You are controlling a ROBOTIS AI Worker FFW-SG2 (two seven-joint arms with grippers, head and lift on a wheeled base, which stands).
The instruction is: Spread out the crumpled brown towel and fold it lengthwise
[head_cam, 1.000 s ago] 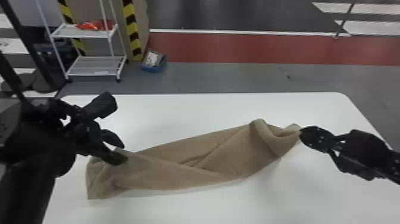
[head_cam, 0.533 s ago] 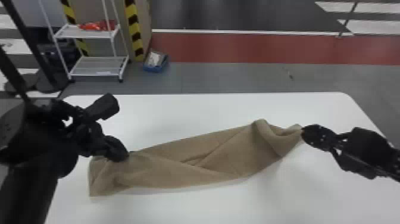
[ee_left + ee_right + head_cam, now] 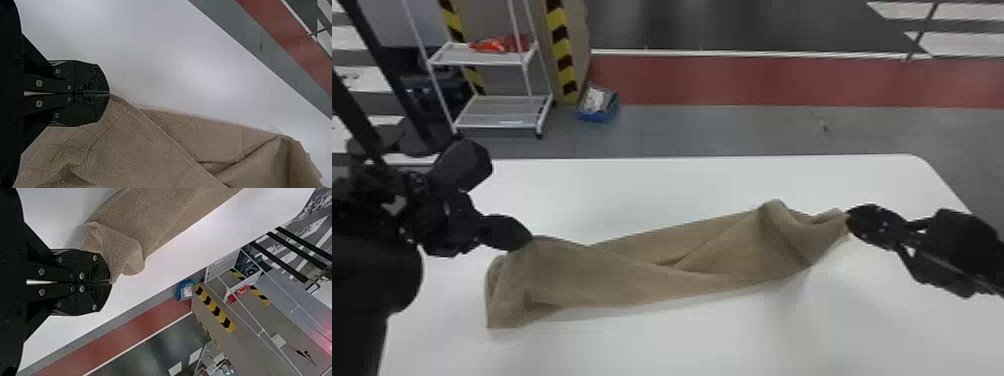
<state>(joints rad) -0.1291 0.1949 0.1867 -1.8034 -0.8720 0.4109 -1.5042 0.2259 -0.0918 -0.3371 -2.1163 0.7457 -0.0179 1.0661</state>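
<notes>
Brown towel [image 3: 632,280]: matt cloth, rough-textured. Desk [image 3: 732,342]: smooth, faintly glossy. Jaws of left gripper [image 3: 529,241] and right gripper [image 3: 849,221]: matt black, with shiny metallic screws. Rack [image 3: 502,112], far left: smooth, apparently painted metal.

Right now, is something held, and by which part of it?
Yes. The brown towel is held at both ends: the left hand pinches its left-end edge, the right hand its right-end tip.
</notes>
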